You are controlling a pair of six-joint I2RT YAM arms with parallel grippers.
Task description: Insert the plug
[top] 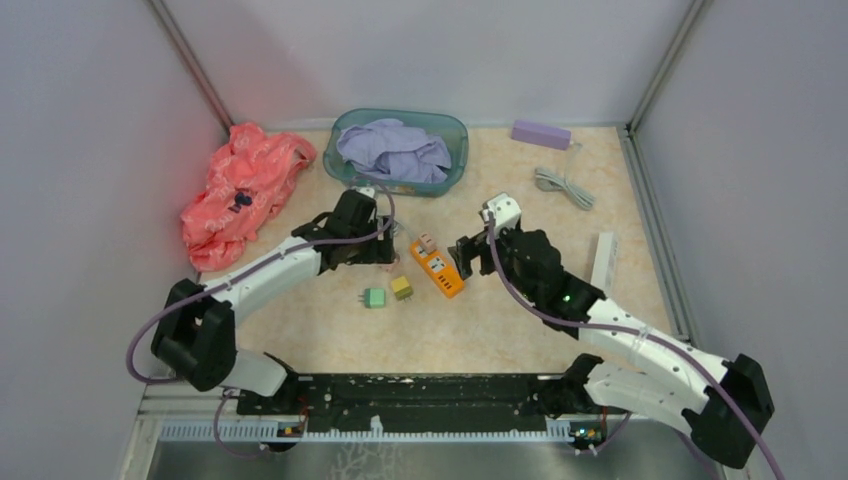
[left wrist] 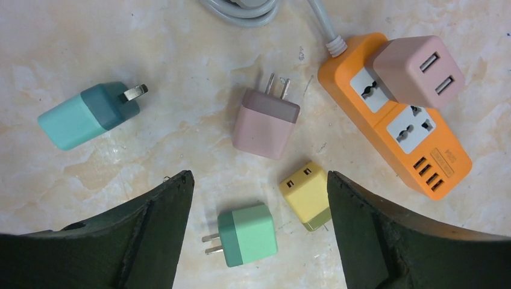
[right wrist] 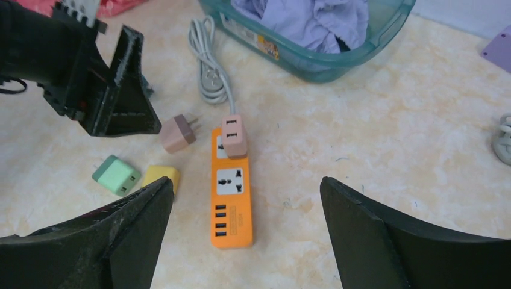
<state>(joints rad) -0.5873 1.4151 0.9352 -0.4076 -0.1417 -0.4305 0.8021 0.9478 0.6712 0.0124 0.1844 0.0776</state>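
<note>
Beige tabletop (top: 520,320): pink plug (left wrist: 418,71) seated in orange power strip (left wrist: 391,114). Left gripper (left wrist: 259,180) and right gripper (right wrist: 246,180) spread wide, empty.

You have bright, even overhead light in all three views; shadows on the bench (top: 520,320) are short and soft. Both wrist views hold it sharp, while the jaws at the bottom edge show dark and soft (close to the lens). A pink cast tints the wall (top: 205,110) beside the red cloth (top: 240,190).
</note>
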